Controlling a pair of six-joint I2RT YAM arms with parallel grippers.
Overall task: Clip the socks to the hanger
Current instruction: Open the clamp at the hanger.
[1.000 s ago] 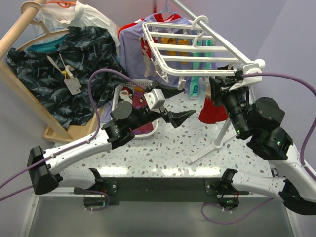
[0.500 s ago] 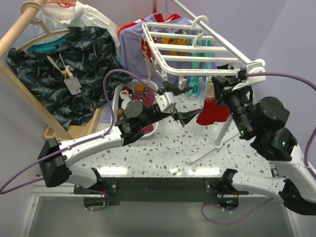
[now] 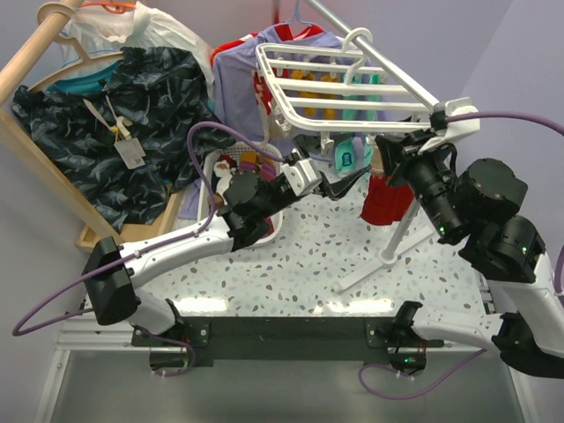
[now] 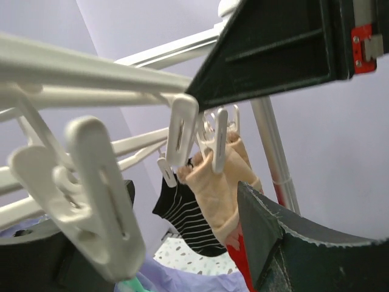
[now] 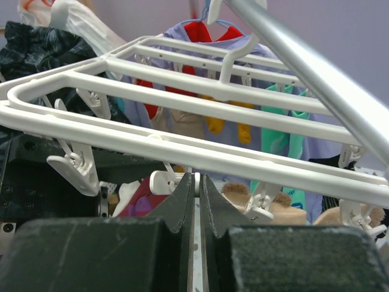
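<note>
Under the near bar of the large white plastic grid hanger (image 5: 243,159), the right gripper (image 5: 196,179) sits w/ its 2 fingers pressed together and a bit of a small white clip visible between them. My read: it's there to brace the frame from below, b/c the hanger hangs only by its hook from a grey metal rail (image 5: 304,66) and would prob. swing when a clip gets pushed.

From the near left, the left arm stretches above the speckled worktop (image 3: 308,256) and up into the row of dangling clips. The left gripper (image 4: 216,140) stands wide, w/ 1 small white plastic clip (image 4: 182,131) between its fingers. The upper finger is right at the clip's top; can't tell if they touch. No sock shows in either gripper. Prob. it's lining up to squeeze that clip open, and the wide spread fits that.

Task socks: 1 dark sock w/ pale stripes (image 4: 182,213) already hangs from a clip farther along, beside a peach sock (image 4: 216,188). The other task socks I can't pick out. Clips dangle free below the bars, so a gripper can get at them from underneath w/o hitting the frame.
</note>
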